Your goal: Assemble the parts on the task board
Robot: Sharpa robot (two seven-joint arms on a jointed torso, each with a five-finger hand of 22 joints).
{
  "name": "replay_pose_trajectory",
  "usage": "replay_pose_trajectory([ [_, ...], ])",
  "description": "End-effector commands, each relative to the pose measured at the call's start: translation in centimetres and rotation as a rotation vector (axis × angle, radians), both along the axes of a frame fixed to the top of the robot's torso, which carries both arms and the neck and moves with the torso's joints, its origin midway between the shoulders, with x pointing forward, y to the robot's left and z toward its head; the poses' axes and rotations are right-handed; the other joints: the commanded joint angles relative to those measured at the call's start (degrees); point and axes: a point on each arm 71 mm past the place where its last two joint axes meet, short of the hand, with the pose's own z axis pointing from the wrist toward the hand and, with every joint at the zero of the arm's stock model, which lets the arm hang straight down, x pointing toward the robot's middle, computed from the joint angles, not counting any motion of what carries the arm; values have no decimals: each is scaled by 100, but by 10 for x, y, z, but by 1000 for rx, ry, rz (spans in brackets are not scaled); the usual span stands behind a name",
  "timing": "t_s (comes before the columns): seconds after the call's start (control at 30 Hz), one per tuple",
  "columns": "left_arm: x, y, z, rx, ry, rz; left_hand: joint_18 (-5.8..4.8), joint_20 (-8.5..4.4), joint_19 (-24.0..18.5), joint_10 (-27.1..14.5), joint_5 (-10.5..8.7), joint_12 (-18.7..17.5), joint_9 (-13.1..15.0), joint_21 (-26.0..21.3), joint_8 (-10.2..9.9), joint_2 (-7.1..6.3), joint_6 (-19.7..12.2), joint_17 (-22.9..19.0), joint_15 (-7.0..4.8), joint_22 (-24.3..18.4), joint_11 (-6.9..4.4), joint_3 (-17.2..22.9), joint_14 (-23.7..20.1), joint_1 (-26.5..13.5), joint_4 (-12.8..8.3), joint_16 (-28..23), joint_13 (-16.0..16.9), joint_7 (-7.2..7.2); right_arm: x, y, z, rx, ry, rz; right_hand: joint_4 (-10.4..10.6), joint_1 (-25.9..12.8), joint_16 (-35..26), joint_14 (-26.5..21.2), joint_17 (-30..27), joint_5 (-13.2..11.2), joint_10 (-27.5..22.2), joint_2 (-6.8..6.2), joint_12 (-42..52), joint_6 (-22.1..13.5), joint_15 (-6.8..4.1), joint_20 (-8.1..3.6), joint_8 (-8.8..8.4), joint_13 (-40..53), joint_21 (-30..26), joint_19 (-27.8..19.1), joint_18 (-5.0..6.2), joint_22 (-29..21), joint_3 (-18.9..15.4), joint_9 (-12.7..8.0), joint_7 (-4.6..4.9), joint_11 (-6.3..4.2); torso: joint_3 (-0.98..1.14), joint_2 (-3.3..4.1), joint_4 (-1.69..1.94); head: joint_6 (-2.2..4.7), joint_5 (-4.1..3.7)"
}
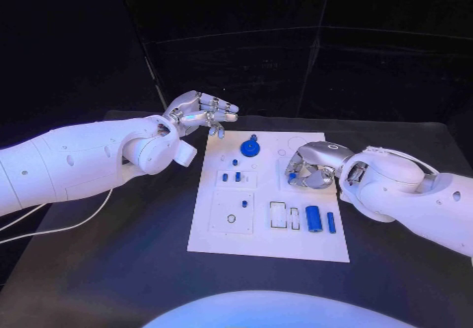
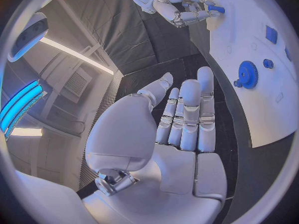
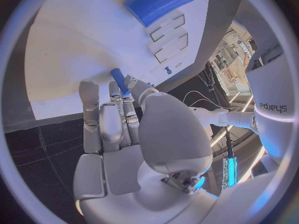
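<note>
The white task board [image 1: 268,242] lies mid-table. My right hand [image 1: 310,166] hovers over its right middle and pinches a small blue peg [image 1: 292,177]. The right wrist view shows that peg [image 3: 119,81] sticking out between the fingertips of the right hand [image 3: 124,129], just above the board [image 3: 74,45]. My left hand [image 1: 202,113] is raised off the board's far left corner, fingers mostly straight and close together, holding nothing. In the left wrist view the left hand [image 2: 181,119] is bare, with the blue gear [image 2: 248,74] on the board beyond it.
The blue gear [image 1: 249,145] stands at the board's far middle. Small blue pegs [image 1: 231,177] sit in the left blocks. A large blue cylinder [image 1: 314,217] and a smaller blue piece [image 1: 331,222] lie at the board's near right, beside rectangular slots [image 1: 280,213].
</note>
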Motion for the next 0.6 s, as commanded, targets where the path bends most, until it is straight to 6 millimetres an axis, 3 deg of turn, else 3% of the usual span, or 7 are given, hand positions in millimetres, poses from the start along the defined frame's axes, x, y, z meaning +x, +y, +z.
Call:
replay_pose_trajectory([
  [0.03,0,-1,2,-11,-8,-11,33,14,-29,-32,-11,30,-3,-36,-7,58,-14,-5,-17,-7,12,0,-38,-7,35,-18,-6,29,-3,3,8,69,-54,10,-4,4,26,147,19,3,54,70,-37,46,-52,-9,18,5,39,46,-120,23,52,15,13,3,4,-7,-5,4,1],
  [0.4,0,-1,2,-11,-9,-11,33,18,-28,-47,-11,36,-5,-46,-12,60,-27,2,-13,-15,16,-8,-36,-21,46,-9,-6,34,-29,12,26,215,-76,69,-53,-23,54,141,37,142,102,-17,-145,52,-44,-9,-19,6,73,36,-122,42,207,3,33,17,-2,-1,13,17,-6],
  [0.6,0,-2,2,-12,-11,-12,33,18,-28,-47,-11,36,-5,-46,-12,60,-27,2,-13,-15,16,-8,-36,-21,46,-9,-6,34,-40,38,29,272,-26,138,-55,-44,43,133,8,167,106,-38,-167,46,-41,-6,-30,6,62,15,-116,10,228,0,39,22,4,5,0,4,32],
])
